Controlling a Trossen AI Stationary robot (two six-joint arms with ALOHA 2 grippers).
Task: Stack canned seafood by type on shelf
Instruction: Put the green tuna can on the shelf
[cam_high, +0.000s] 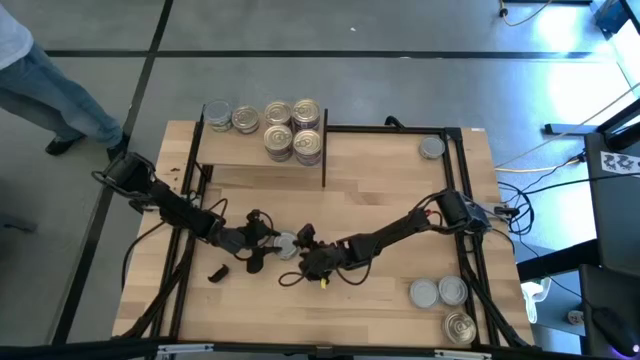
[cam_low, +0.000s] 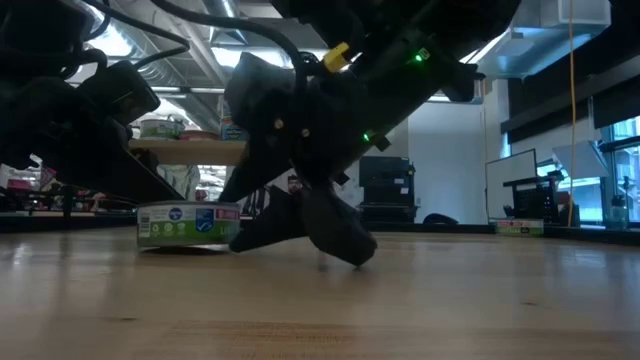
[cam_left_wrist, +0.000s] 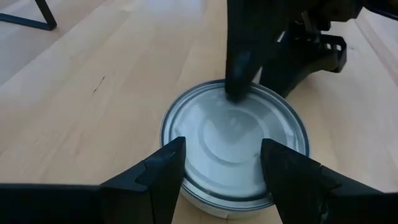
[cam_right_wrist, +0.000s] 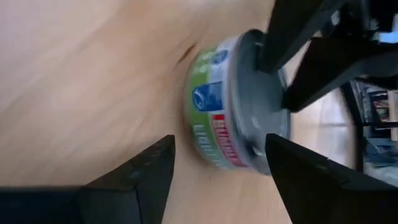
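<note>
Near the middle of the wooden surface (cam_high: 380, 200), a silver-topped tin (cam_high: 287, 244) with a green, blue and red label sits flat between the two arms. The left gripper (cam_high: 266, 240) comes at it from the left side, its fingers (cam_left_wrist: 163, 171) spread about as wide as the tin and standing to either side of its rim; whether they press the tin's wall cannot be told. The right gripper (cam_high: 304, 250) reaches in from the opposite side, its jaws parted, with one finger (cam_left_wrist: 239, 59) resting its tip on the tin's lid near the far edge. In the low view the tin stands on the surface with the dark bulk of the grippers just beside and above it. On the shelf (cam_high: 240, 150) at the back left stand several more tins (cam_high: 293, 130), some stacked, showing gold and silver tops. One silver tin (cam_high: 431, 148) lies alone at the back right, and three tins (cam_high: 445, 300) sit at the front right corner.
</note>
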